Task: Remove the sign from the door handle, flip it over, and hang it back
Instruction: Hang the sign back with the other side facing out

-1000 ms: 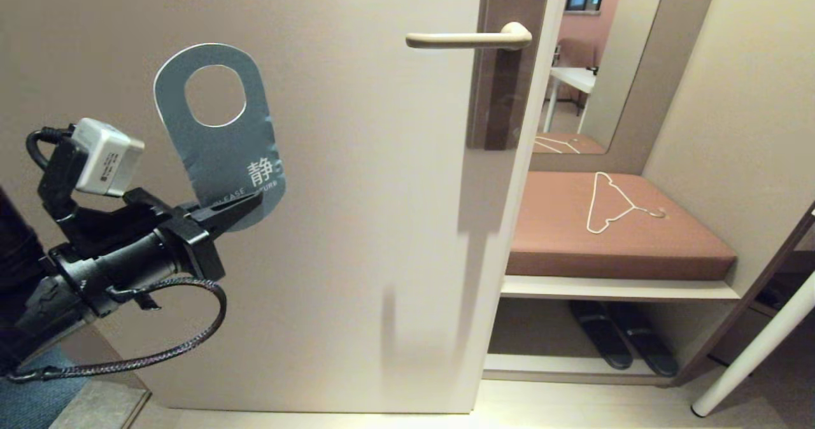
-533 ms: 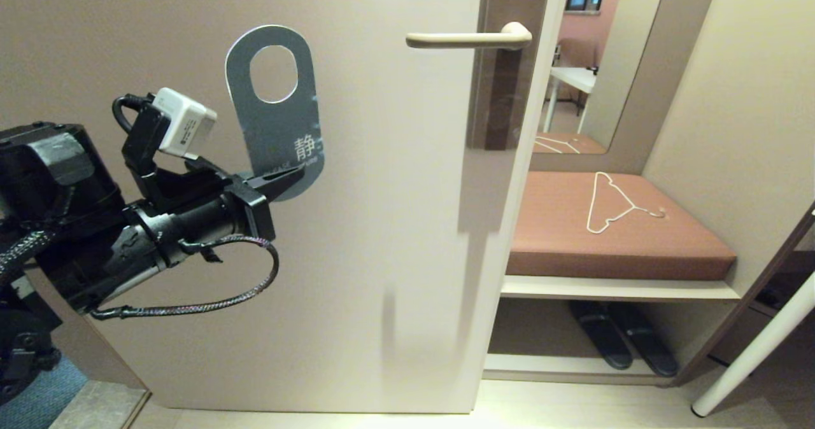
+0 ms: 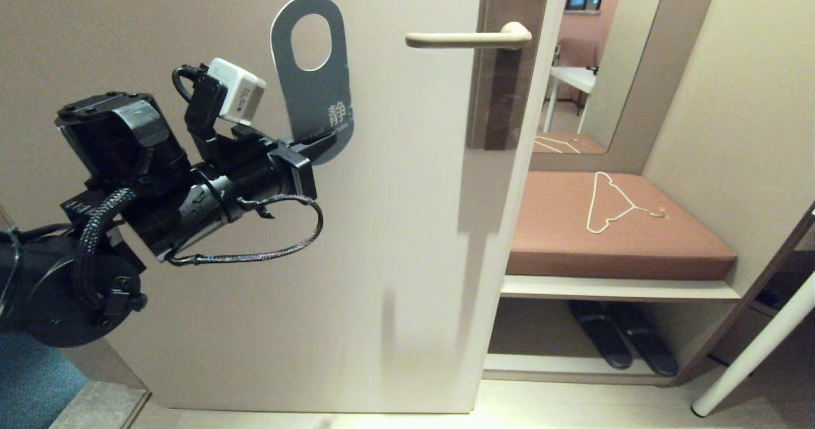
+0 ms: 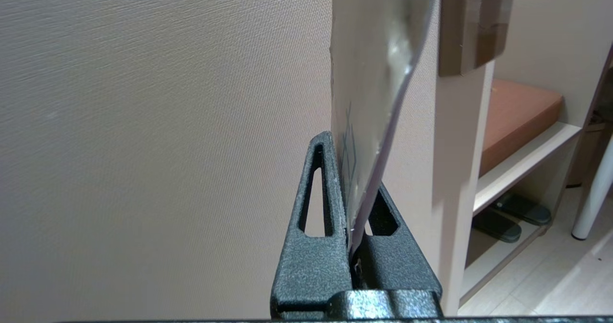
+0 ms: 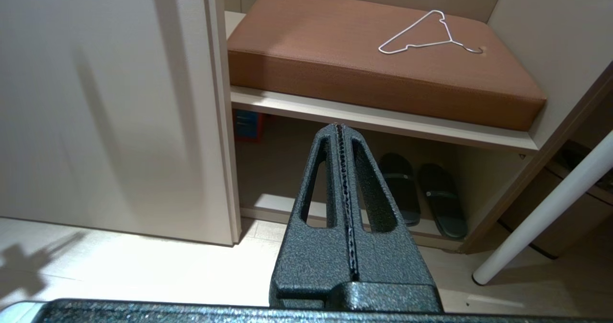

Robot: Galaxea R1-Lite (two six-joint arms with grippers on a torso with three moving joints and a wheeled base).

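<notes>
Since the earlier frames the left gripper (image 3: 321, 141) had carried the sign (image 3: 313, 66) up and rightward, closer to the handle (image 3: 468, 38). Its fingers were clamped on the sign's lower end, the card standing nearly upright above them, blue face showing, oval hole uppermost. The handle lay ahead of the gripper, apart from the sign. The right gripper (image 5: 341, 136) was pressed together, holding nothing, lower than the left one.

Your left arm (image 3: 127, 187): matte black housings, braided cable loop (image 3: 267, 244), white camera block (image 3: 237, 91); slotted, textured triangular fingers (image 4: 316, 246).
</notes>
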